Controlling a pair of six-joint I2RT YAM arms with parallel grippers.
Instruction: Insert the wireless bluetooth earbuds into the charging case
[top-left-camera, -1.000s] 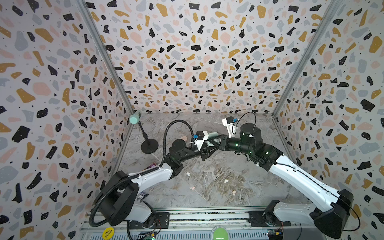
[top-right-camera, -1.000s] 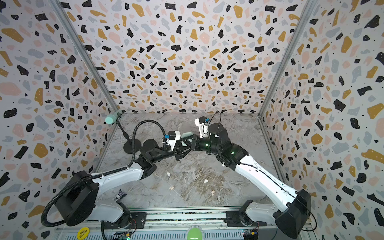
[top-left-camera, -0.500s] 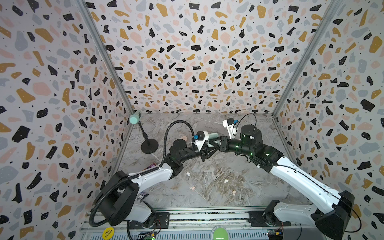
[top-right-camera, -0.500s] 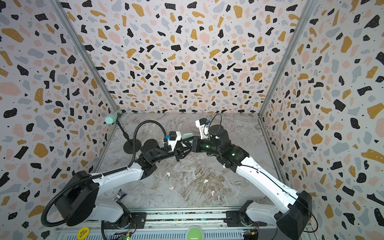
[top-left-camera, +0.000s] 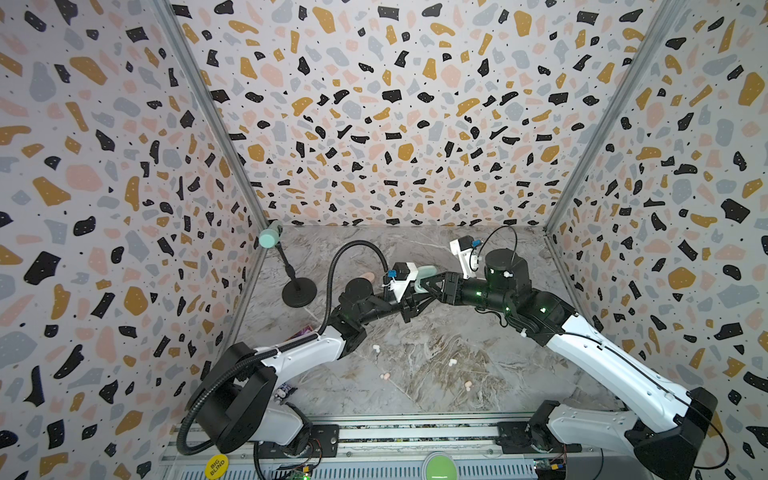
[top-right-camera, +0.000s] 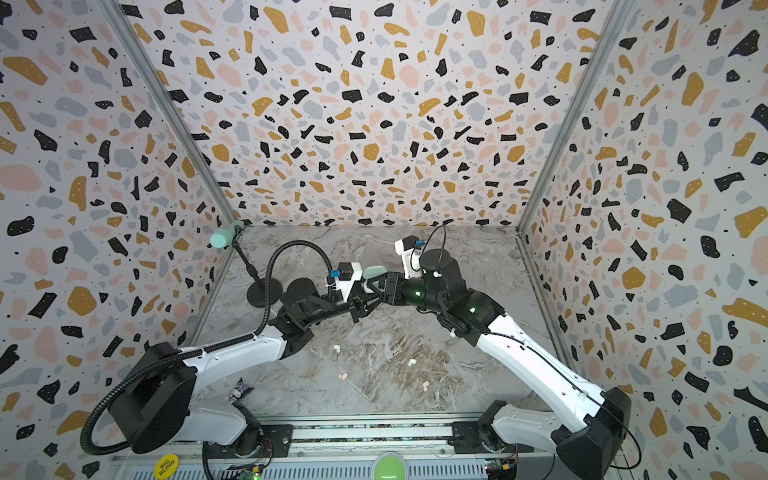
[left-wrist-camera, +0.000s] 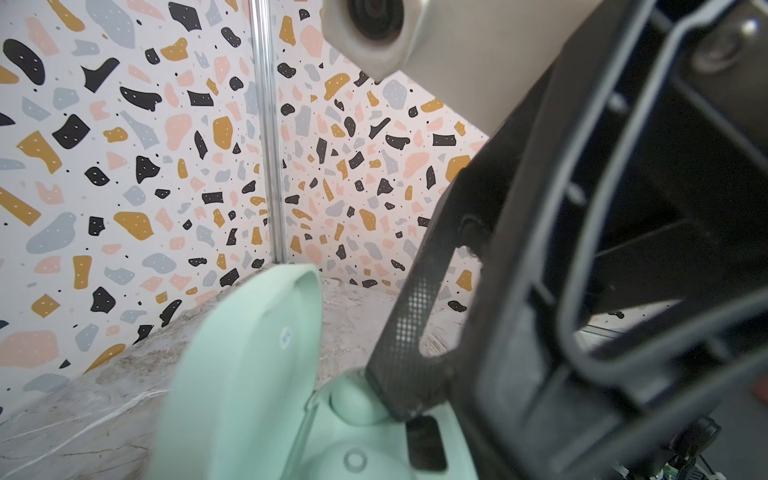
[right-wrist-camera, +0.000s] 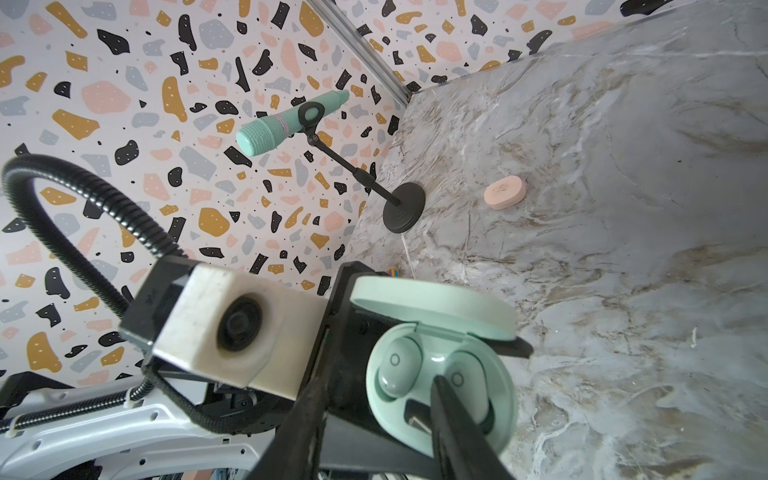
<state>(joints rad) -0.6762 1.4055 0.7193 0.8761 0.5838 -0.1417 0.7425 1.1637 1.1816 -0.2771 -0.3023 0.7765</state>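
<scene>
Two mint earbuds (right-wrist-camera: 398, 365) lay seated in the open charging case (right-wrist-camera: 506, 399), which the left claw (top-left-camera: 411, 301) clamped by its sides and held raised over the tabletop (top-left-camera: 415, 332), with the lid (right-wrist-camera: 432, 307) tipped back. The right claw (top-left-camera: 427, 286) hung over the case's mouth, jaws parted and nothing gripped between them, one finger (right-wrist-camera: 446, 415) lying across the nearer bud. Four loose earbuds, two white (top-left-camera: 376, 347) and two pink (top-left-camera: 385, 376), lay scattered well apart on the marble-look tabletop, nearer the arms' bases. Each bud looked light, hard, smooth and rounded, and likely to squirt out of a pinch, so a grip low across the broad flanks seemed safest. The case, a slick plastic shell on a thin hinge, appeared best held by its base rather than its lid. A closed pink case (right-wrist-camera: 504, 196) rested farther back, near the round foot of a microphone stand (right-wrist-camera: 403, 208) carrying a mint microphone (right-wrist-camera: 272, 133). Crowding appeared to be the main hazard: both claws met at the case, the left wrist camera (right-wrist-camera: 232, 328) sat just beside it, and the upright lid narrowed any approach from behind
</scene>
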